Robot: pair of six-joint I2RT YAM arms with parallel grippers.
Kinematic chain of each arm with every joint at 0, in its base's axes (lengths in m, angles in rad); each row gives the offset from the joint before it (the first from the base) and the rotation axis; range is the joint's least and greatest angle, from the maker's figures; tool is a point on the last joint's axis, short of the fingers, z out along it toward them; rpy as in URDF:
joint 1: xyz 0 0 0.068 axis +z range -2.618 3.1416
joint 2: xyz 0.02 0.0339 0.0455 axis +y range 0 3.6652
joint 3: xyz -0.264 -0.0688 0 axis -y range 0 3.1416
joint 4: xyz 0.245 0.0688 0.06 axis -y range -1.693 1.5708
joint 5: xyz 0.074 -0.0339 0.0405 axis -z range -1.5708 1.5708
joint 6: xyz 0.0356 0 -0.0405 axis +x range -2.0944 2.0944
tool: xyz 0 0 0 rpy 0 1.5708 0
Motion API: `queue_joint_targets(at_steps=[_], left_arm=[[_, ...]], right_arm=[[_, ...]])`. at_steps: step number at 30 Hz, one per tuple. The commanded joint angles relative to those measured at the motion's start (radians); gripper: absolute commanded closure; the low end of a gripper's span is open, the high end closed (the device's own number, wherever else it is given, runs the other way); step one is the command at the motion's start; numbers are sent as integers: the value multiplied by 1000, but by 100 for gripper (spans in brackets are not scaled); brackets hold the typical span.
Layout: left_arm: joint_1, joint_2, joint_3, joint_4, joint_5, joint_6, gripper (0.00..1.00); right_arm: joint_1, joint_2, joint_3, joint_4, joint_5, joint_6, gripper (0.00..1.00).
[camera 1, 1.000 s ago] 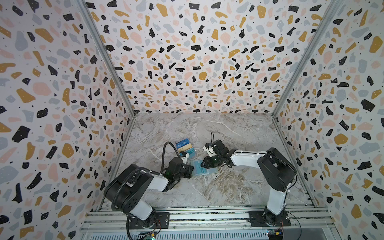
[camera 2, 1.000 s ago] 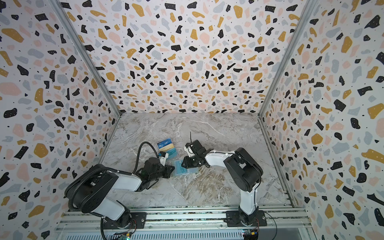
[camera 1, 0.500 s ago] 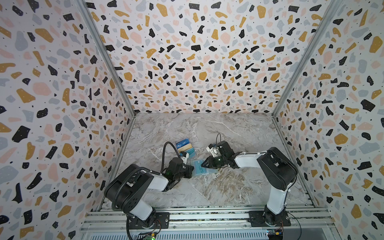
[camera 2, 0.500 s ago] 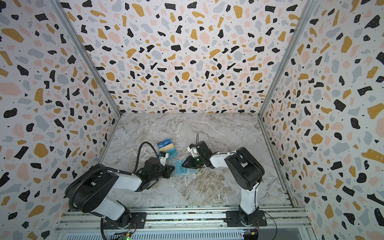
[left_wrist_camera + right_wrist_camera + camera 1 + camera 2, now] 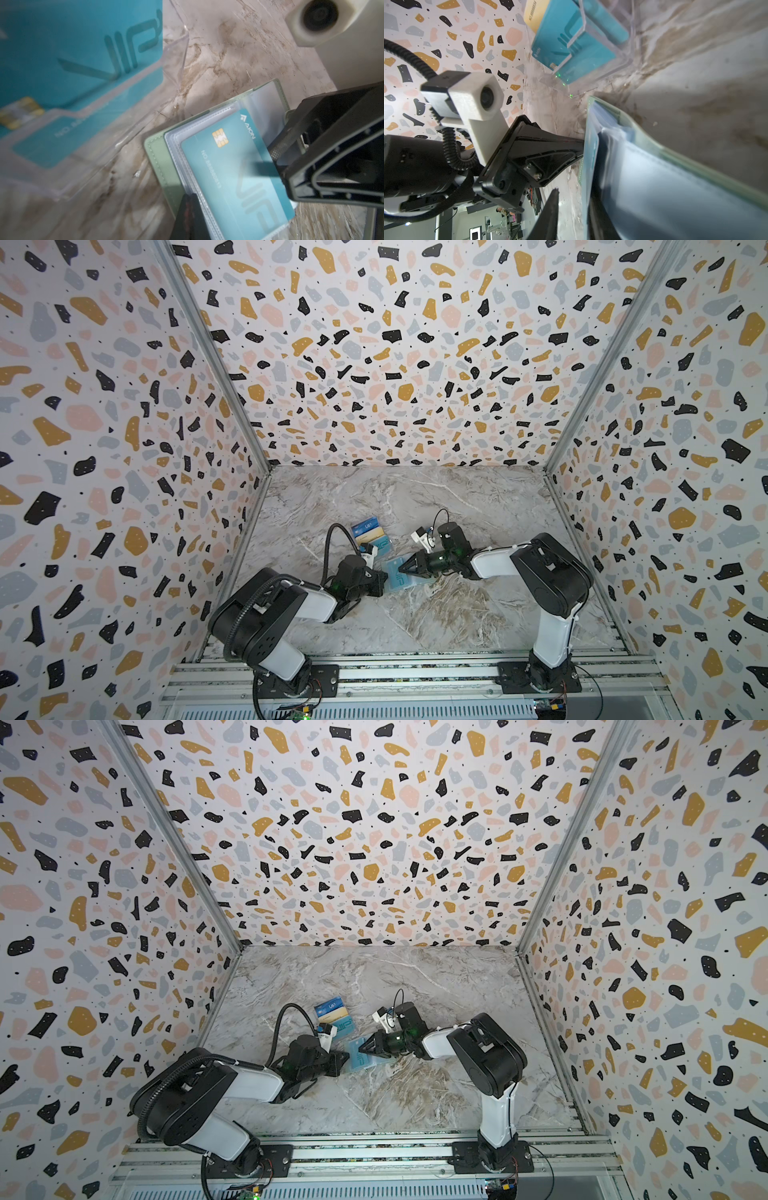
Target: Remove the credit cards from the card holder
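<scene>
The mint-green card holder lies open on the marble floor between both arms. A teal VIP credit card sits in its clear top sleeve. My left gripper is shut, and its tips press on the holder's near edge. My right gripper reaches in from the opposite side, its jaws slightly apart. The teal card's edge stands between them: one finger is clear of it, the other is partly hidden behind it.
A clear tiered stand stands just behind the holder. It carries a dark blue card, a tan-gold card and a teal VIP card. Terrazzo walls enclose the floor on three sides.
My right gripper has tilted up toward level and its tips have risen a little at the holder's card edge, jaws a little narrower. The left gripper and the holder have stayed put.
</scene>
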Motion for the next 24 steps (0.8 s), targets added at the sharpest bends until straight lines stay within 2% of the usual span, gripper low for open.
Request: queue_joint_targets(at_steps=[1,24], left_arm=[[-3,16,-10,-56,11,16,100],[-3,18,-26,-49,-5,7,100]], right_arm=[[10,13,25,25,-53,3,74],[18,62,35,42,-60,4,71]])
